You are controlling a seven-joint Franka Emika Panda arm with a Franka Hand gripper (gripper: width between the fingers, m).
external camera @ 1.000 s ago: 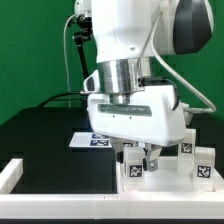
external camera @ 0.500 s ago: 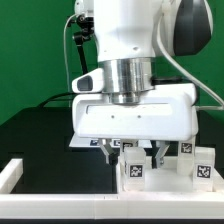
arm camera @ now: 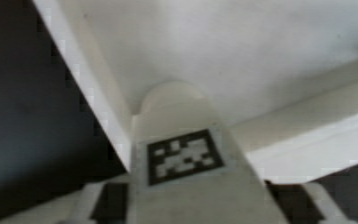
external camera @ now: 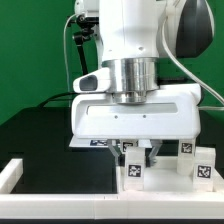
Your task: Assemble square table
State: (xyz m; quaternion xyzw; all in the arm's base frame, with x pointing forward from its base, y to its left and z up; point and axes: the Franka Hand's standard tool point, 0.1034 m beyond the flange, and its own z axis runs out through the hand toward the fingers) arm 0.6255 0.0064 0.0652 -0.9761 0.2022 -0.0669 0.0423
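A short white table leg [external camera: 133, 171] with a black-and-white tag stands upright near the front rail. My gripper [external camera: 135, 152] hangs straight down over it, one finger on each side of its top. The wrist view shows the same leg [arm camera: 186, 150] running away from the camera, its tag facing up. It lies between the two dark pads [arm camera: 112, 203] of the gripper [arm camera: 197, 205], which is closing on it. Two more tagged legs [external camera: 186, 152] [external camera: 204, 165] stand at the exterior view's right. The square table's flat slab lies low among the legs.
The white rail frame [external camera: 12, 172] edges the black surface at the front and at the exterior view's left. The marker board [external camera: 95, 141] lies flat behind the gripper. The arm's broad white hand hides much of the middle. Broad white surfaces [arm camera: 123, 60] lie beyond the leg.
The hand has turned to face the exterior camera squarely and settled over the leg. Its fingers have come in a little toward the leg's sides.
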